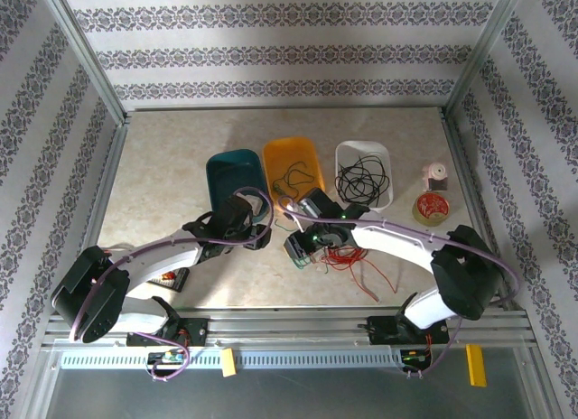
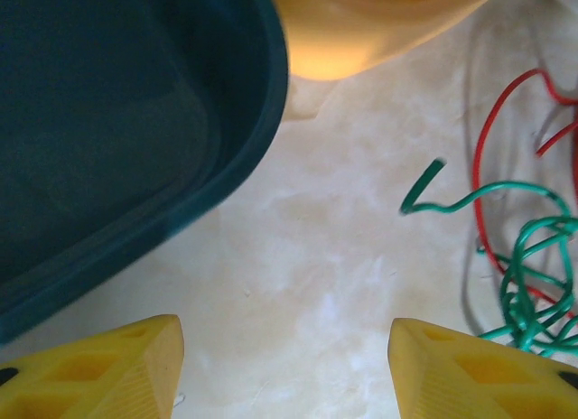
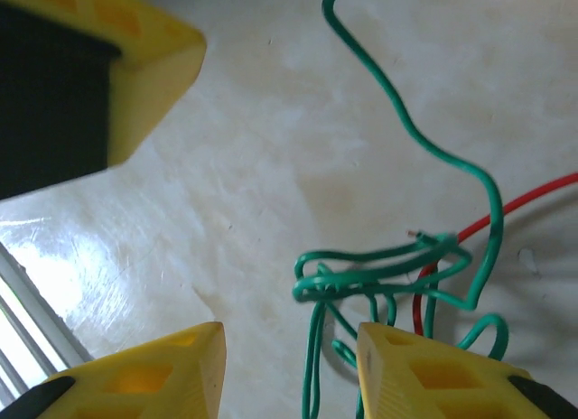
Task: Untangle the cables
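Observation:
The cables lie loose on the table: a knotted green bundle point(image 3: 379, 274) crossed by a red strand point(image 3: 533, 198), and red loops point(image 1: 348, 256) spread toward the front. My right gripper point(image 3: 289, 347) is open just above the table. Two green strands run down between its fingers, close to the right finger point(image 3: 433, 374). My left gripper point(image 2: 284, 347) is open over bare table, with the green wires point(image 2: 528, 274) and a red wire point(image 2: 483, 148) off to its right. In the top view both grippers, left point(image 1: 262, 236) and right point(image 1: 298, 247), meet in front of the bins.
Three bins stand in a row behind the grippers: teal point(image 1: 237, 175), orange point(image 1: 293, 162) holding green wires, white point(image 1: 363, 173) holding black wires. A tape roll point(image 1: 432, 205) and a pink item point(image 1: 437, 177) sit at the right. The left gripper's yellow finger point(image 3: 135, 67) is close by.

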`<action>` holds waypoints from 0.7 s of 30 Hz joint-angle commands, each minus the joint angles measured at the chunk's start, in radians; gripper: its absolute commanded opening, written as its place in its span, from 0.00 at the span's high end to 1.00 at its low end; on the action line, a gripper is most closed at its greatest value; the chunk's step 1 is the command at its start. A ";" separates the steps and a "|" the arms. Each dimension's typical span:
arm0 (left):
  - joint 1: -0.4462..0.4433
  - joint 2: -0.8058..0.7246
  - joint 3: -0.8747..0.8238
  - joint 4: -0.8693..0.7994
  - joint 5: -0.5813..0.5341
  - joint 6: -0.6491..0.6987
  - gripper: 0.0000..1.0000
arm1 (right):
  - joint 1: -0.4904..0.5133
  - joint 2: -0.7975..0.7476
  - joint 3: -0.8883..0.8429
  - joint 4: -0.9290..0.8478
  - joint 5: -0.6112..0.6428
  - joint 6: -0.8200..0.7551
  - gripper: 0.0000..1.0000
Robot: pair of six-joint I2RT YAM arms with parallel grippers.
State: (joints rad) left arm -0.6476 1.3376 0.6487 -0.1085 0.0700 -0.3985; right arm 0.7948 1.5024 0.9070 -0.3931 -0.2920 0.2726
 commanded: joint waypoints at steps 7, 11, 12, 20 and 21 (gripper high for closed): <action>0.007 -0.011 -0.002 -0.077 -0.020 0.026 0.41 | 0.006 0.074 0.078 -0.015 0.053 -0.014 0.58; 0.008 -0.020 0.006 -0.079 0.014 0.057 0.40 | 0.006 0.089 0.091 -0.015 0.070 -0.014 0.59; 0.007 -0.020 0.008 -0.079 0.027 0.060 0.40 | 0.006 0.093 0.096 -0.015 0.072 -0.014 0.59; 0.006 -0.022 -0.025 -0.031 0.086 0.023 0.40 | 0.015 0.129 0.125 -0.012 0.082 -0.002 0.63; 0.006 -0.026 -0.030 -0.022 0.103 0.024 0.40 | 0.017 0.133 0.128 -0.015 0.082 -0.004 0.63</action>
State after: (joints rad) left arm -0.6476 1.3365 0.6422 -0.1471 0.1287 -0.3714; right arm 0.7967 1.6157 1.0073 -0.3931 -0.2321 0.2653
